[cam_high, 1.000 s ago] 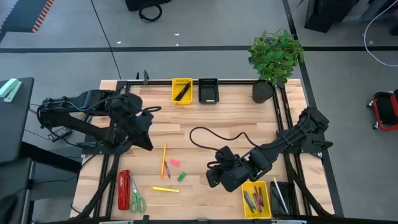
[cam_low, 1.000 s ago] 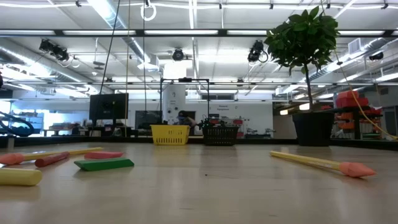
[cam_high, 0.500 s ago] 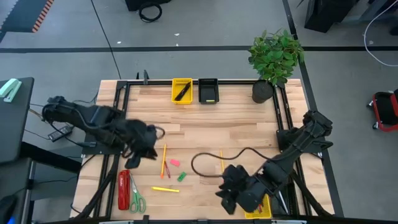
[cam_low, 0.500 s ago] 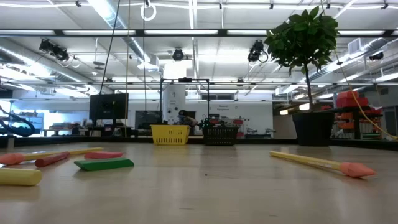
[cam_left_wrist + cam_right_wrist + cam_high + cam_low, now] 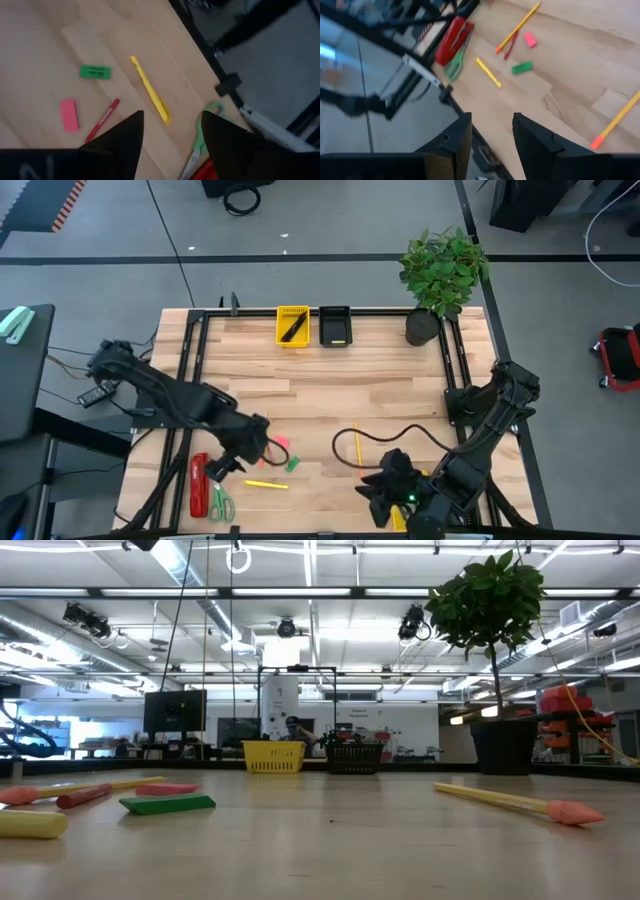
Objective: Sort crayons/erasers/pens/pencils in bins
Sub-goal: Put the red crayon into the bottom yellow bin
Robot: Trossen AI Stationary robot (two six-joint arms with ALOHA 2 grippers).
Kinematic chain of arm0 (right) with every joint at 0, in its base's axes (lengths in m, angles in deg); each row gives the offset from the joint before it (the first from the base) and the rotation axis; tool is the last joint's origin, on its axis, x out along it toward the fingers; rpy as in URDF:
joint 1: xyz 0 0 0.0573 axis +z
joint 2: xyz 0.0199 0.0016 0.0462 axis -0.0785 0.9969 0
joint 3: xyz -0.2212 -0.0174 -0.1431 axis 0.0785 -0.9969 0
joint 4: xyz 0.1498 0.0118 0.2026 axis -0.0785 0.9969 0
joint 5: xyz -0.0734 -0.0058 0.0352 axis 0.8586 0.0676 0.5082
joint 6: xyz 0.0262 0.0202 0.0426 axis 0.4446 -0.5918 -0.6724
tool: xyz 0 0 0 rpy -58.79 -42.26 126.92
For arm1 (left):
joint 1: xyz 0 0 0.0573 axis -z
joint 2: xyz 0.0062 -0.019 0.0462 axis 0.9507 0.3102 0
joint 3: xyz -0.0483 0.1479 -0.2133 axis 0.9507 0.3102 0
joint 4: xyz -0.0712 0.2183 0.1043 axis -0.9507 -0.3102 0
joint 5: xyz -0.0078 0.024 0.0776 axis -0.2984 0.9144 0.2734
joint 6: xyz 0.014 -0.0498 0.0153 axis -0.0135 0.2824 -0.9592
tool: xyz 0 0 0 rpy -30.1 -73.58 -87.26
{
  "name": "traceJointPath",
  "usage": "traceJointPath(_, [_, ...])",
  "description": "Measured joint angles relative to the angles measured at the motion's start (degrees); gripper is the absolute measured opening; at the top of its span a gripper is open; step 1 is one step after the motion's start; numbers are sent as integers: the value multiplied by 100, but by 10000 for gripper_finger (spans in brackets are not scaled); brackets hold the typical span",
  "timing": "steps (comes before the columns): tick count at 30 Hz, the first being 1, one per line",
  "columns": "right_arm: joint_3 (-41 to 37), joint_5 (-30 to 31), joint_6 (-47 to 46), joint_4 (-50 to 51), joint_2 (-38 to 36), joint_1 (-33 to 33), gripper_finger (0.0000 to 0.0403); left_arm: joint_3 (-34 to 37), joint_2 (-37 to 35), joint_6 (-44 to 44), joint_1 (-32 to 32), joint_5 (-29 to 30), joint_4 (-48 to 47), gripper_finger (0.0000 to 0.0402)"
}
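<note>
Near the table's front left lie a pink eraser [image 5: 69, 115], a green eraser [image 5: 95, 72], a red crayon [image 5: 102, 120] and a short yellow stick [image 5: 150, 90], all flat on the wood. My left gripper [image 5: 235, 462] hangs open above them, pointing steeply down; in its wrist view [image 5: 172, 137] nothing is between its fingers. One orange pencil [image 5: 355, 446] lies near the middle front. My right gripper [image 5: 380, 498] is open over the front right edge; its wrist view [image 5: 492, 135] shows an empty gap. A yellow bin [image 5: 293, 325] and a black bin [image 5: 335, 326] stand at the far edge.
A red stapler [image 5: 200, 482] and green-handled scissors [image 5: 220, 503] lie at the front left corner. A potted plant [image 5: 440, 280] stands at the far right. A black cable [image 5: 380, 442] loops over the wood near the right arm. Another orange pencil [image 5: 518, 27] lies by the crayon.
My left gripper has swung from the table's left side toward the near edge and down, tipping steeper, and now hangs over the erasers and crayon. My right gripper has drawn back toward the near edge, dragging its cable loop along. The small items have stayed in place.
</note>
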Motion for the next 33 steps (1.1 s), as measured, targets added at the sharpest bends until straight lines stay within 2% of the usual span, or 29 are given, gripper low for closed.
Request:
traceJointPath(5, [0,20,-370,-7,0,-211,149,0,233,-1004,0,-117,-3,203])
traceJointPath(9, [0,-41,-822,-106,0,-244,148,58,205,-1553,-350,-419,0,200])
traceJointPath(13, [-60,105,-1359,-351,0,-133,149,767,-218,-1711,-903,-622,112,196])
traceJointPath(17, [-153,625,-1821,-478,0,63,149,1695,-718,-1486,-1251,-830,873,182])
traceJointPath(21, [-269,777,-2119,-372,0,119,149,2070,-995,-1386,-1137,-1070,1609,171])
traceJointPath(26, [-348,623,-2279,-286,2,-16,149,2048,-1021,-1647,-983,-1106,1694,170])
traceJointPath(33, [-348,497,-1968,-295,2,-254,149,2256,-811,-2040,-979,-1256,2100,169])
